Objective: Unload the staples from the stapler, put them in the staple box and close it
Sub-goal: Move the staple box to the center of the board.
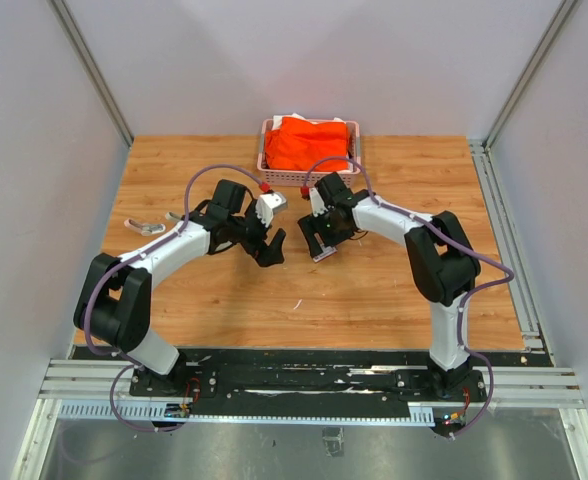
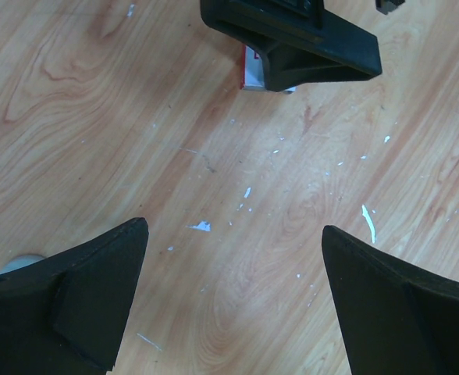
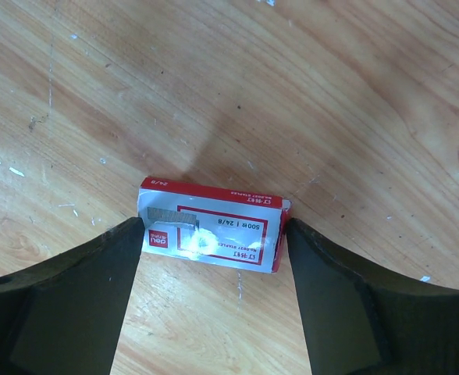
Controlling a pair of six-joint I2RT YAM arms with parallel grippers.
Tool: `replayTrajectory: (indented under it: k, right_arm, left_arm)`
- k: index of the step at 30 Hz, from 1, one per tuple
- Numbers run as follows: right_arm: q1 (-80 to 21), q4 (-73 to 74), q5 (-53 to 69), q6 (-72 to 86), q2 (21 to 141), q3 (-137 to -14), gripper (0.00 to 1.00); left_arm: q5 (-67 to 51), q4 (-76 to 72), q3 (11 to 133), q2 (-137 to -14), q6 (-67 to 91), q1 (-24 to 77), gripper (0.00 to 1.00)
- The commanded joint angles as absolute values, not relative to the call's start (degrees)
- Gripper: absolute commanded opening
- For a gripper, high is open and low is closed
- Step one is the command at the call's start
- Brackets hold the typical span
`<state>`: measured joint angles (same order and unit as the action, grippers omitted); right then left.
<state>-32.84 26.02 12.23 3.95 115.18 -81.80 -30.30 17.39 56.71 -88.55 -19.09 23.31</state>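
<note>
**Inspector:** State of the right jaws?

**Surveyor:** Set wide and still open around a staple box (image 3: 214, 234), white with a red label, one tip near each short end. The width spans the box's length, with little slack. The box appears to lie flat on the table (image 3: 331, 94), so I judge this preparation for a grip to shift or steady it rather than carry it.

**Inspector:** Left jaws?

**Surveyor:** Spread fully, with nothing between them but bare wood. They hang well above the table, facing the right jaws. One right finger and the box's red edge show just ahead of them. I judge this a ready posture, kept free for the next pick.

**Inspector:** Where are the staples?

**Surveyor:** Thin pale slivers, which I take to be the staples (image 2: 368, 223), lie scattered on the table between the left jaws and just ahead of them. None touches a finger. They are too small to tell with certainty from chipped finish. A grey strip shows through the box's torn corner, beside one tip of the right jaws.

**Inspector:** The stapler?

**Surveyor:** Not between either pair of jaws. A small silvery object (image 1: 144, 227) sits well outside the left jaws, too small to name.

**Inspector:** Anything further?

**Surveyor:** A pink basket (image 1: 279, 177) holding orange cloth (image 1: 309, 143) stands beyond both jaws, well apart.
</note>
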Motion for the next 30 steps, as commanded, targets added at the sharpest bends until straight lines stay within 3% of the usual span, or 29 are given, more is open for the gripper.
replayTrajectory:
  k: [1,9,20,30]
  right_arm:
    - [-35.26,27.09,10.07,3.52,115.69,-80.91,0.76]
    - [-35.51,28.42,9.38,2.99,116.67,-81.91,0.76]
    - [-35.50,28.65,9.31,1.89,115.53,-82.53,0.58]
    - [-34.77,29.86,8.81,-0.55,113.82,-84.71,0.73]
  left_arm:
    - [-28.01,14.24,55.81,-88.32,-17.41,22.97,0.98]
    - [-27.77,13.89,55.21,-88.82,-17.50,23.02,0.98]
    - [-28.95,13.62,55.37,-90.41,-17.15,23.01,0.98]
    - [-29.62,13.96,55.40,-90.14,-17.42,23.01,0.98]
